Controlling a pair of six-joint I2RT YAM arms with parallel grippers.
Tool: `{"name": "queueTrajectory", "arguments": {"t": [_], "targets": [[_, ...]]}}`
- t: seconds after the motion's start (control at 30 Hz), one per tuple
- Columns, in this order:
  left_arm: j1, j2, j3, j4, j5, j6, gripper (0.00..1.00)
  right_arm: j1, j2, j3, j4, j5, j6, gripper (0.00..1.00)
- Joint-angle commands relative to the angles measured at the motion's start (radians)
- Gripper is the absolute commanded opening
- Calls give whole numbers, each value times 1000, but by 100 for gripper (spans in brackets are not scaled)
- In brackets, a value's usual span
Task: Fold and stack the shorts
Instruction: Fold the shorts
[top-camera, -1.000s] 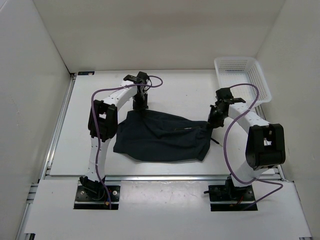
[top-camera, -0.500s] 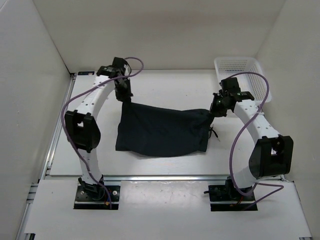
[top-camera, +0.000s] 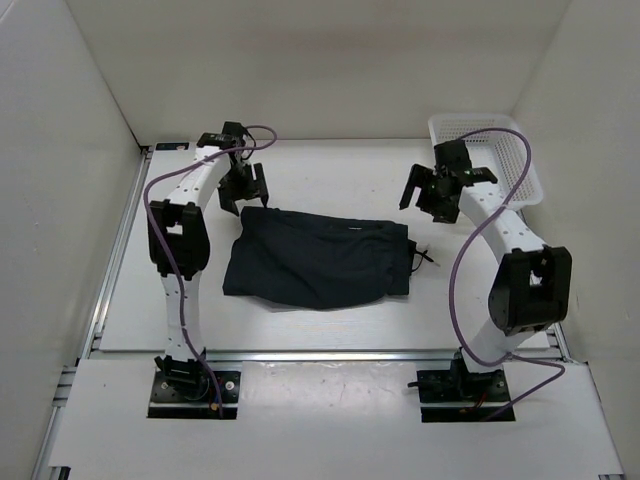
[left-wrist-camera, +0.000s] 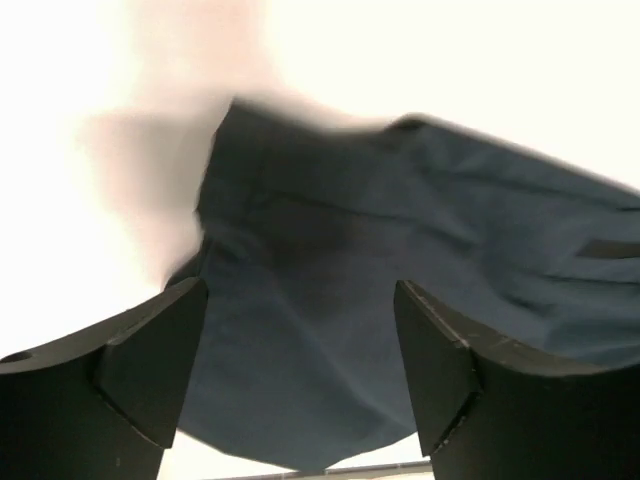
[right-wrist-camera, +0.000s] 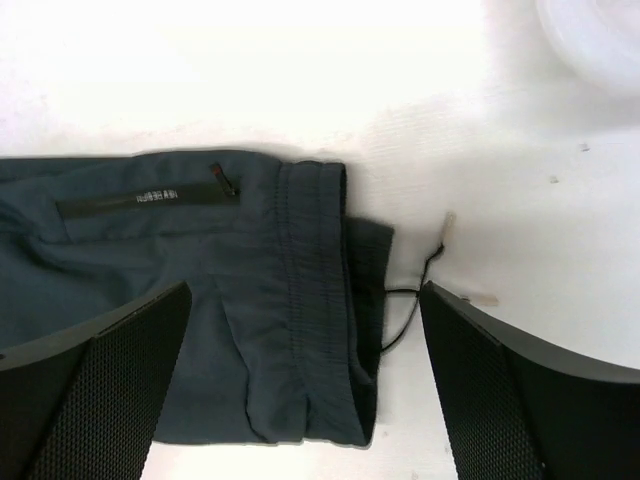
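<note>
On the table (top-camera: 330, 180), dark navy shorts (top-camera: 318, 260) flat, waistband (right-wrist-camera: 305, 300) rightward, left end effector (top-camera: 246, 190) and right end effector (top-camera: 430, 198) wide, empty.

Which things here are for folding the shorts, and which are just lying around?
For the job: the dark navy soft cloth shorts; the open left gripper; the open right gripper.
Just lying about: the white plastic mesh basket in the far right corner.

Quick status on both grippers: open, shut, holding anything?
Left gripper: open, holding nothing; the shorts lie loose below it.
Right gripper: open, holding nothing, over the waistband end.
</note>
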Motion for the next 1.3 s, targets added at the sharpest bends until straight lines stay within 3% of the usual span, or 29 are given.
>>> {"name": "queueTrajectory", "arguments": {"t": [0.0,0.13,0.27,0.33,0.4,0.47,0.6,0.73,0.83,0.93,0.97,1.0,1.07,1.13,1.17,1.27], "targets": [[-11,-199,-90,1,-67,-17,88,26,-156,-87,10,113,8,99],[-2,-418,-387,85,-81,-17,89,35,-317,-293,10,109,8,86],[30,-593,-668,180,-30,-17,87,35,-468,-448,10,35,27,83],[49,-605,-802,223,43,-29,87,35,-480,-492,10,13,27,83],[96,-605,-892,274,98,-49,94,35,-480,-492,19,4,27,83],[125,-605,-938,316,114,-58,99,35,-471,-492,19,4,27,83],[159,-543,-969,362,154,-58,98,35,-471,-462,10,-7,17,83],[138,-483,-948,409,194,-49,82,35,-471,-451,1,-17,17,83],[101,-417,-923,420,228,-72,76,35,-471,-442,-8,-28,17,83],[86,-380,-902,431,272,-83,61,35,-491,-442,-18,-28,17,83],[75,-369,-891,431,284,-83,48,35,-500,-442,-18,-17,17,83],[75,-369,-891,431,297,-83,14,35,-500,-442,-18,-17,8,83],[75,-394,-867,431,286,-83,10,35,-500,-442,-27,-17,8,83],[84,-424,-839,396,213,-83,10,35,-509,-442,-27,-17,8,83],[93,-478,-766,317,95,-83,10,35,-518,-451,-36,-17,-2,83],[93,-510,-686,250,24,-72,10,35,-519,-451,-36,-8,-11,83]]}}
